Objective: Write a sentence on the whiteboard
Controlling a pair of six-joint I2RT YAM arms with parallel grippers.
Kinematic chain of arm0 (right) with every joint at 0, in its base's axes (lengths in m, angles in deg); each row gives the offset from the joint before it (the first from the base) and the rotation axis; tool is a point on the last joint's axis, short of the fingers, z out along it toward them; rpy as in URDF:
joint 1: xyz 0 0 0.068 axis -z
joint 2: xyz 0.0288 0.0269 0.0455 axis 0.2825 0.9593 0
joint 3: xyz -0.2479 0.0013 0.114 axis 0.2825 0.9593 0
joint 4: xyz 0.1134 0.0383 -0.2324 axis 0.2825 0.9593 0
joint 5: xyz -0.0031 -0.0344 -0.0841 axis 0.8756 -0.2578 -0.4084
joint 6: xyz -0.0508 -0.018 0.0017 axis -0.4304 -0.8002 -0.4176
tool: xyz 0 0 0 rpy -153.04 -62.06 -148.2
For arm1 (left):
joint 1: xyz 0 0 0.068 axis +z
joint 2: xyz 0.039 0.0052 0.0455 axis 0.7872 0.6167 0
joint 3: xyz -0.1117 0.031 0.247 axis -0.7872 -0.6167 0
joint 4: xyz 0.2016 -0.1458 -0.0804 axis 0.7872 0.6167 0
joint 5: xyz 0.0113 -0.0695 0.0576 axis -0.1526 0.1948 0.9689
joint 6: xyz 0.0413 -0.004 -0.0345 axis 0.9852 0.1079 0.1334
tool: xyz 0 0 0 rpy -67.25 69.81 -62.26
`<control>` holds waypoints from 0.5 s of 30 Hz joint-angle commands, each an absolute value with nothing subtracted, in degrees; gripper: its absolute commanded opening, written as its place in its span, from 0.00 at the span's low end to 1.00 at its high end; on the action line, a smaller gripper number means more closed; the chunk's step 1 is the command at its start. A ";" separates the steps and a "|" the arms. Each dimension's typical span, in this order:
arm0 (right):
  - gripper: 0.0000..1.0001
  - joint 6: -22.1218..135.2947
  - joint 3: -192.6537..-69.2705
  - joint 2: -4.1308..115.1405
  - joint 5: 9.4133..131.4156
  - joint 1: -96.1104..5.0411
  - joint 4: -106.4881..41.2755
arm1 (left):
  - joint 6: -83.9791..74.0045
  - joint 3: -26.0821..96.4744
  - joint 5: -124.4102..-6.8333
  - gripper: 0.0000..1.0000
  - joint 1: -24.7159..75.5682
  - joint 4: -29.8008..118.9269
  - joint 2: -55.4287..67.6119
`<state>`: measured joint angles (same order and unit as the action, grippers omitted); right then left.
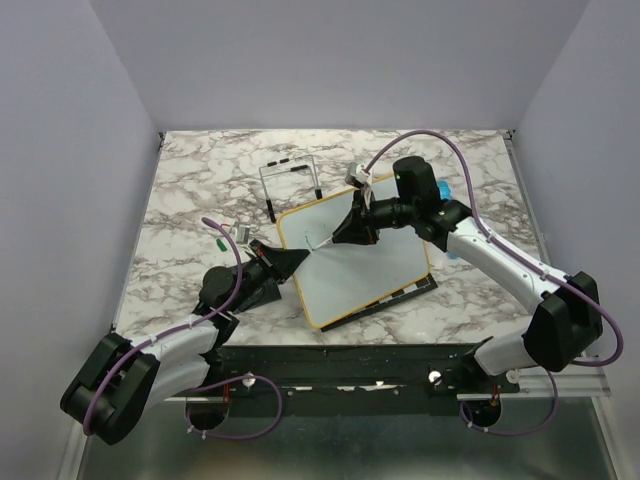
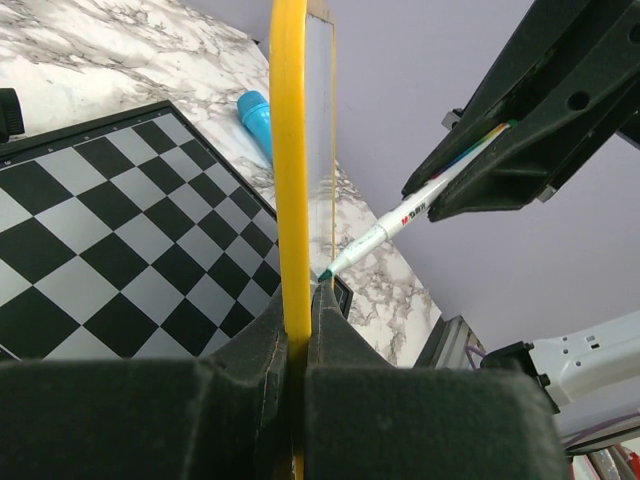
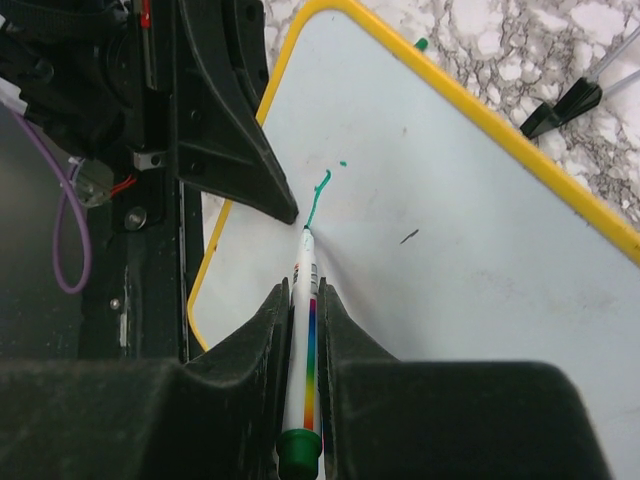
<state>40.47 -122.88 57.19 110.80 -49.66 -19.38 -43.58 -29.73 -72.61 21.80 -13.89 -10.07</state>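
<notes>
The marker (image 3: 308, 330), rainbow-striped with a green end, is pinched between the narrow jaws of the right gripper (image 3: 305, 298). Its teal tip rests on the whiteboard (image 3: 470, 230) at the foot of a short curved stroke, with a stray dot just above. That stroke is all of the sentence (image 3: 319, 195) that shows, so the writing looks barely begun. To do this step well, I judge the tip should press lightly and evenly. The letters should run from the centre-left of the right wrist view toward the wide bare white on the right, and stay small enough to leave room for further lines. The left gripper (image 2: 297, 330) is clamped on the board's yellow frame (image 2: 289, 150), steadying that edge; whether the edge is lifted I cannot tell. Its black finger lies just beside the stroke in the right wrist view and is the nearest thing the pen could knock. In the overhead view the board sits mid-frame, skewed, over a chessboard (image 2: 120, 230) whose edge peeps out at the board's lower right. A blue capped thing (image 2: 257, 118) lies on the marble table (image 1: 200, 180) beyond. A wire stand (image 1: 288, 162) is near the board's upper-left corner. Both are apart from the pen's tip.
</notes>
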 commanded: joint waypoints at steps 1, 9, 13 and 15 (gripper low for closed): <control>0.01 38.17 -120.11 55.90 109.44 -49.28 -17.47 | -36.65 -31.00 -73.80 0.00 21.60 -12.39 -10.08; 0.01 38.52 -121.59 56.25 110.59 -49.19 -16.86 | -36.74 -31.08 -73.88 0.00 21.60 -13.01 -9.37; 0.01 39.48 -124.58 55.81 111.55 -48.93 -16.94 | -36.74 -31.08 -73.88 0.00 21.60 -13.10 -9.29; 0.01 39.84 -126.43 56.07 111.64 -48.75 -16.94 | -36.74 -31.17 -73.97 0.00 21.60 -13.10 -9.29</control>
<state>39.71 -122.24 56.49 111.53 -49.55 -17.06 -43.54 -29.92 -72.63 21.80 -14.26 -10.05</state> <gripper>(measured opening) 0.200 0.074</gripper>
